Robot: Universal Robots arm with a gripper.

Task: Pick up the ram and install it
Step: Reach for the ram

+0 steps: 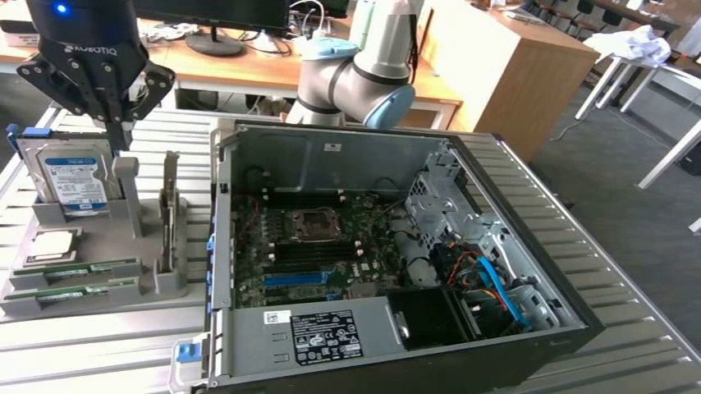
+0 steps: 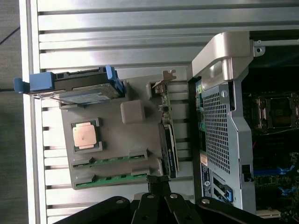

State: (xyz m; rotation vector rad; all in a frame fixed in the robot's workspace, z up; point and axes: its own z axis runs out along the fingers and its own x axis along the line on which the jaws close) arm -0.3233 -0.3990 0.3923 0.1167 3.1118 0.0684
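A: Quickly, gripper (image 1: 116, 135) state?
B: Pinched shut, tips together, gripping nothing. Hangs high over the grey holder (image 1: 33, 308), toward its hard drive (image 1: 71, 176) end, at the exterior view's left. Touches nothing there.
A: Ram location?
B: Down in that holder, as two green sticks seated in parallel slots, close together. First ram stick (image 1: 82, 268) just beside the silver processor (image 1: 52, 246), second ram stick (image 1: 75, 289) along the outer edge, farther from the processor. Well below the gripper, untouched.
A: Same from the wrist view?
B: Yes, seen edge-on as thin green strips next to the processor, far beneath the closed tips.
A: Rest of the holder?
B: Carries the hard drive upright in blue rails at one end, plus a dark expansion card (image 1: 170, 205) upright on the side toward the computer case (image 1: 328, 160).
A: Case?
B: Lies open on the slatted metal table (image 1: 110, 345), just beside the holder. Shows an exposed motherboard (image 1: 263, 246), a processor socket (image 1: 315, 223) near the middle, blue cables (image 1: 493, 283) toward the exterior view's right.
A: Arm?
B: Grey with blue caps, elbow joint (image 1: 350, 82) up behind the case.
A: Background?
B: Wooden desks (image 1: 482, 66) and a monitor stand (image 1: 213, 45) behind the arm
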